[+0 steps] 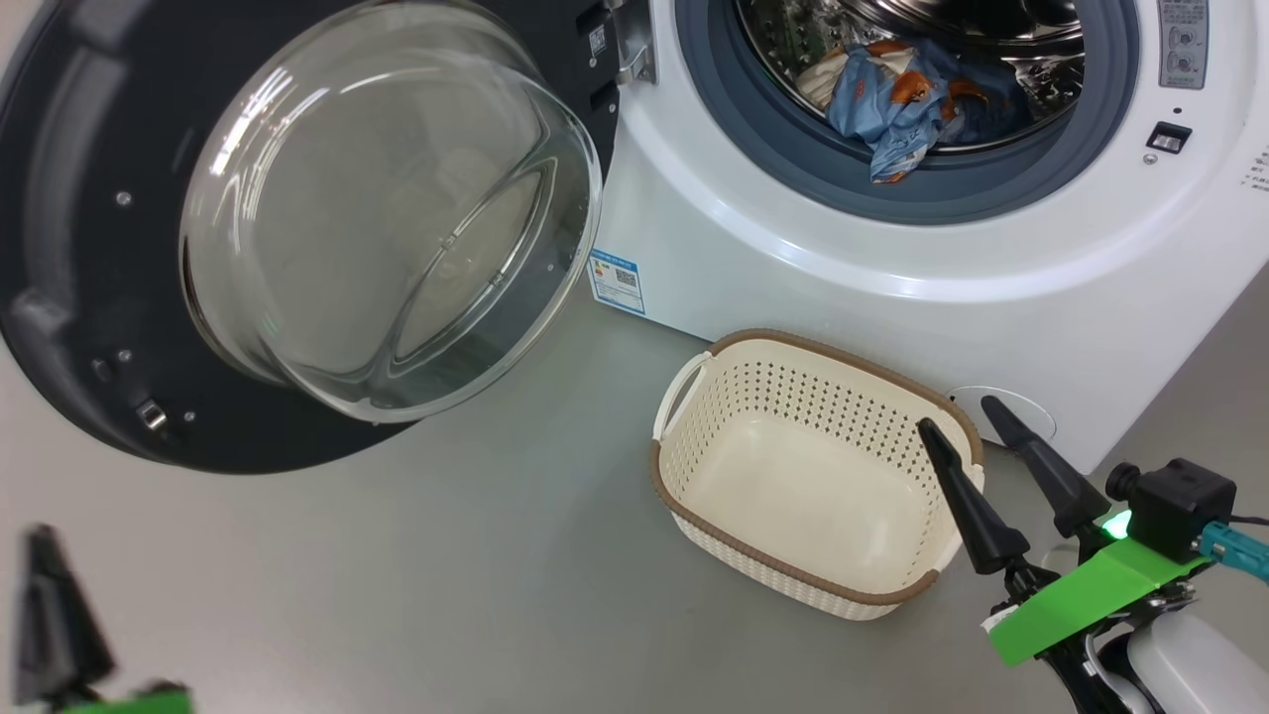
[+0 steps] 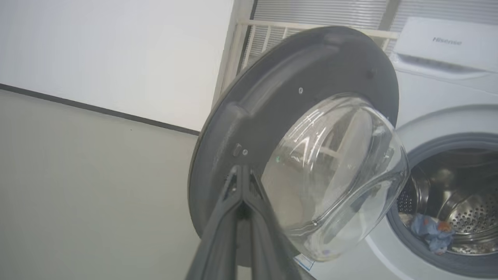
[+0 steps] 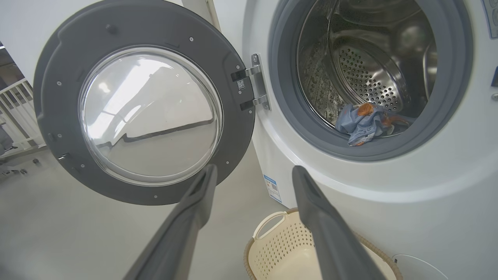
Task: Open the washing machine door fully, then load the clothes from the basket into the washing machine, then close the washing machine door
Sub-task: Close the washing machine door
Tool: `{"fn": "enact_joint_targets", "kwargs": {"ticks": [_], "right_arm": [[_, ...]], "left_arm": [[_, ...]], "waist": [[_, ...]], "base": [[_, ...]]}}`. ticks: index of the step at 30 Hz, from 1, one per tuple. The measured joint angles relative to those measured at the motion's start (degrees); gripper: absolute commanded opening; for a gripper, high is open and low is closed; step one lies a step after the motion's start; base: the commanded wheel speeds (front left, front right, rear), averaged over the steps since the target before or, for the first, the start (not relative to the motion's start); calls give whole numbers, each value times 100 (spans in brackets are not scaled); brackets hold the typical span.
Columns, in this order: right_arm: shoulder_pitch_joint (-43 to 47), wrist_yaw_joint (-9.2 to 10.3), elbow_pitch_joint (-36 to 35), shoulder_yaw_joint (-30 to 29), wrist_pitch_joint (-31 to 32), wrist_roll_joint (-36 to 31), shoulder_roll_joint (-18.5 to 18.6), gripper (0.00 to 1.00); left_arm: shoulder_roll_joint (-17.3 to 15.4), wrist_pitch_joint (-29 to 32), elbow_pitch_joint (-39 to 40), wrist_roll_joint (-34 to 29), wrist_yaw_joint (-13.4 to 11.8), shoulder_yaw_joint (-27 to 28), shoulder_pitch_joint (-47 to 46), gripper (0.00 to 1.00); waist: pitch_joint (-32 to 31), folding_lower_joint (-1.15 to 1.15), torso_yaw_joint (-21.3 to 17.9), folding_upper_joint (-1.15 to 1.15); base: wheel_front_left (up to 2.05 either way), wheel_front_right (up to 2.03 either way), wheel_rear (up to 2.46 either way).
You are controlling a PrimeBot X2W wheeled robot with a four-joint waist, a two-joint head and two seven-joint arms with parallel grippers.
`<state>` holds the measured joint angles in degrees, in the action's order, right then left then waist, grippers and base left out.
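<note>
- While its two dark fingers are pressed together tip to tip, the left end effector (image 2: 242, 171) points up toward the lower inner rim of the washing machine door (image 2: 295, 128); whether it touches that rim cannot be told.
- From the head view, the same end effector (image 1: 45, 575) shows blurred at the lower left, over the grey floor (image 1: 446, 555).
- Spread wide with open air between its fingers, the right end effector (image 1: 960, 414) hangs with its tips over the far right corner of the basket (image 1: 793, 397).
- That basket stands on the floor just in front of the washing machine (image 1: 843, 258), its cream bottom in plain sight.
- Inside the steel drum, the clothes (image 1: 902, 99) lie bunched at the front, one blue fold drooping onto the grey gasket.
- Swung wide to the left on its hinge, the door turns its bulging glass bowl out toward the robot.
</note>
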<state>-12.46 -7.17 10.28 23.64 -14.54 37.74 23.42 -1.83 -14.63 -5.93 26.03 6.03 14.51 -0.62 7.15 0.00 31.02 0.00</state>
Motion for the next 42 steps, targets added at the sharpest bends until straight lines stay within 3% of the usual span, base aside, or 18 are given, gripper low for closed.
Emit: {"fn": "enact_joint_targets", "kwargs": {"ticks": [5, 7, 8, 10, 12, 16, 18, 20, 29, 42], "right_arm": [[121, 0, -42, -67, 0, -8, -58, 100], [132, 0, -45, -91, 0, -8, -64, 100], [132, 0, -58, -111, 0, -11, -65, 100], [132, 0, -70, -121, 0, -51, -66, 100], [133, 0, -80, -126, 0, -51, -66, 100], [135, 0, -107, -130, 0, -51, -65, 100], [151, 0, -157, -127, 0, -51, 20, 100], [147, 0, -200, -103, 0, -51, 91, 100], [121, 0, -234, -8, 0, -51, 278, 100], [-12, 0, -296, 2, 0, -51, 512, 100]], "left_arm": [[-146, 5, 3, 1288, 107, 438, -581, 0], [-427, 165, -3, 1774, 108, 576, -871, 0], [-802, 381, -132, 2247, 108, 747, -1234, 0], [-1194, 626, -367, 2662, 108, 842, -1575, 0], [-1454, 932, -699, 3154, 108, 954, -1898, 0], [-1878, 1745, -1454, 3989, 108, 964, -2452, 0], [-2552, 3174, -2749, 4658, 108, 636, -3368, 0], [-2726, 3584, -3195, 4720, 108, 439, -3684, 0], [-2889, 4017, -3787, 4929, 108, 138, -4184, 0], [-2999, 4098, -4055, 5135, 108, -99, -4304, 0]], "waist": [[16, 0, -4, 0], [34, 0, -4, 0], [59, 0, -4, 0], [81, 0, -7, 0], [97, 0, -12, 0], [123, 0, -23, 0], [219, 0, -41, 0], [312, 0, -63, 0], [548, 0, -172, 0], [857, 0, -315, 0]], "base": [[0, 0, 0], [0, 0, 0], [0, 0, 0], [0, 0, 0], [0, 0, 0], [0, 0, 0], [0, 0, 0], [0, 0, 0], [0, 0, 0], [0, 0, 0]]}}
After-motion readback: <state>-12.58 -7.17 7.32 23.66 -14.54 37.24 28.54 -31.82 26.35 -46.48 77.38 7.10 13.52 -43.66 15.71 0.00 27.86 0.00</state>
